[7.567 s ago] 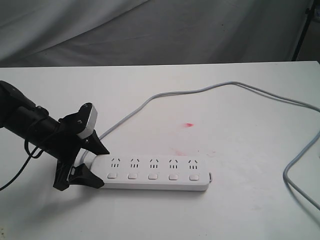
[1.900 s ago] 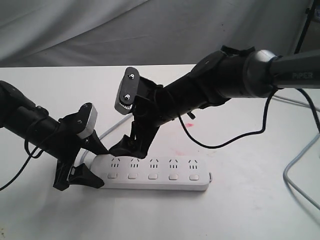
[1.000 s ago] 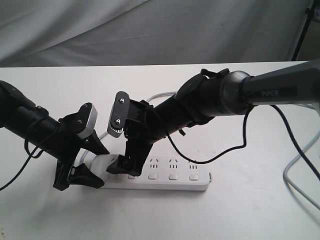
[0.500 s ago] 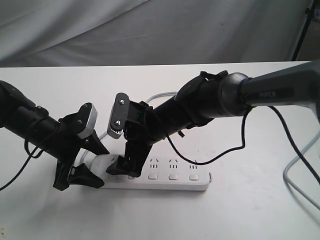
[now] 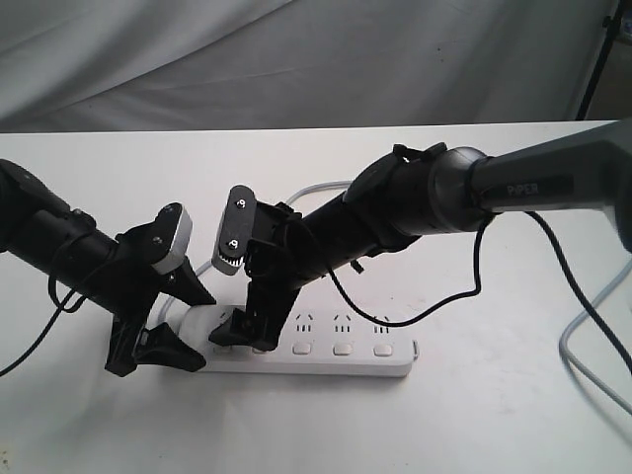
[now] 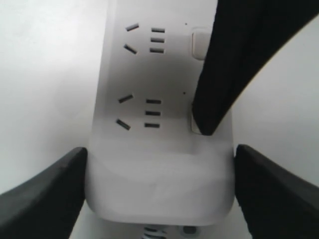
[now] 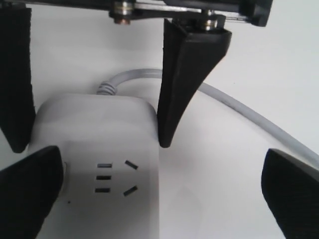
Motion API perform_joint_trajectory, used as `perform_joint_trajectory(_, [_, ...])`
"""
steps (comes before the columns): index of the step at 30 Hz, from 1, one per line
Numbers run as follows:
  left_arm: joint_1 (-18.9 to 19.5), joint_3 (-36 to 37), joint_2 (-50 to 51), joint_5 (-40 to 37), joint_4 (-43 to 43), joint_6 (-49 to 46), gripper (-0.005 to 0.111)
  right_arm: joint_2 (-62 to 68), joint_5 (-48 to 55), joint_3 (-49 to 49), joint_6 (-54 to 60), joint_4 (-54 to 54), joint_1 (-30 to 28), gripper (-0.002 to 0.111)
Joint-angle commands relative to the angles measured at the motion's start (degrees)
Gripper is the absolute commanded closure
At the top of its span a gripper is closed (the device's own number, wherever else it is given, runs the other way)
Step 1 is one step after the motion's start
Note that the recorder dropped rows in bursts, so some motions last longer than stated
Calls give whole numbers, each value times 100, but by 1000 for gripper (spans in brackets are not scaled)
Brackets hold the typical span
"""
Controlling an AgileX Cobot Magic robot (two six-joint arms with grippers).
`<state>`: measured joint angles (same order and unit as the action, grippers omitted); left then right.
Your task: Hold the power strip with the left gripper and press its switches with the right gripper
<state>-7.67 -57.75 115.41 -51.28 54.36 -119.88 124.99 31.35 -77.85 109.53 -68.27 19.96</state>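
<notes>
**Item Count: Bench Contents**

Power strip (image 5: 326,357): one, on one white bench (image 5: 474,425).

Cord (image 7: 249,117): one, grey.

Socket groups (image 5: 343,320): three in clear sight in the exterior view. The rest of the row is covered by the right gripper (image 5: 242,339). The left wrist view shows two groups; the right wrist view shows one.

Switches (image 5: 343,349): three in clear sight in the exterior view. The left wrist view shows two, one partly under a black fingertip.

Arms: two, both black.

Grippers: two, counting the left gripper (image 5: 202,331). Each has two jaws.

Thin black cables (image 5: 434,301): two, one per arm.

Grey cloth backdrop (image 5: 296,59): one.
</notes>
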Motion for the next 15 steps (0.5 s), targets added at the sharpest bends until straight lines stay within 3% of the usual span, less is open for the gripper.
perform_joint_trajectory(1, [-33, 20, 8, 31, 42, -7, 93, 113, -54, 4, 55, 511, 13, 3])
perform_joint_trajectory(15, [-33, 20, 8, 31, 42, -7, 93, 268, 21, 4, 102, 1143, 67, 3])
